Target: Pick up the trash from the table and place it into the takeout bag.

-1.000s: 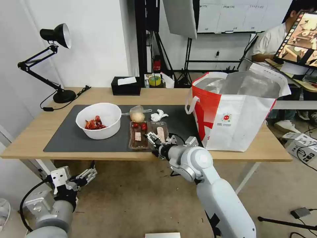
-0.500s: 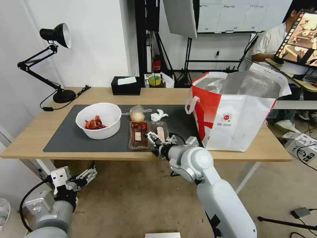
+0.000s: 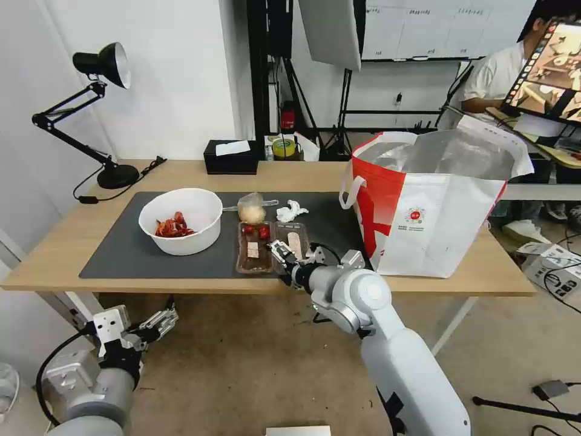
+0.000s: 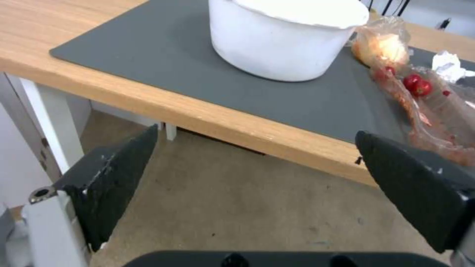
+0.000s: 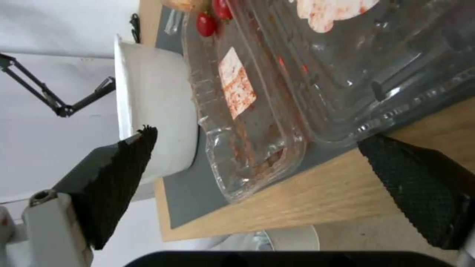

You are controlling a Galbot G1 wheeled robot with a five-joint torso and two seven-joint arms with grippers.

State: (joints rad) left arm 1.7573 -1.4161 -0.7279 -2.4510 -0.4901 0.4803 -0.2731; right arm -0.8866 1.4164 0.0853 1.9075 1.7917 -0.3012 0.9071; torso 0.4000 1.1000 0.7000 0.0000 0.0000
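Observation:
On the table (image 3: pixel 54 242), a white bowl (image 3: pixel 180 219) with red shells sits on the dark mat (image 3: pixel 121 254). Right of it lie a clear clamshell tray (image 3: pixel 269 245), a clear bag with a yellowish lump (image 3: pixel 251 209) and a crumpled tissue (image 3: pixel 290 211). The takeout bag (image 3: pixel 433 206) stands open at the table's right end. My right gripper (image 3: pixel 281 254) is open at the tray's near edge. In the right wrist view the tray (image 5: pixel 277 85) lies just beyond the spread fingers (image 5: pixel 124 174). My left gripper (image 3: pixel 163 318) is held open in front of the table's front edge, above table height, facing the bowl (image 4: pixel 284 37).
A black desk lamp (image 3: pixel 118 175) stands at the back left of the table. A black tissue box (image 3: pixel 230 157) and a yellow tape roll (image 3: pixel 283 147) sit along the far edge. Stands, cables and a desk with a monitor (image 3: pixel 551 66) lie behind.
The right gripper has not moved from the tray's near edge. The left arm and the things on the table have not moved.

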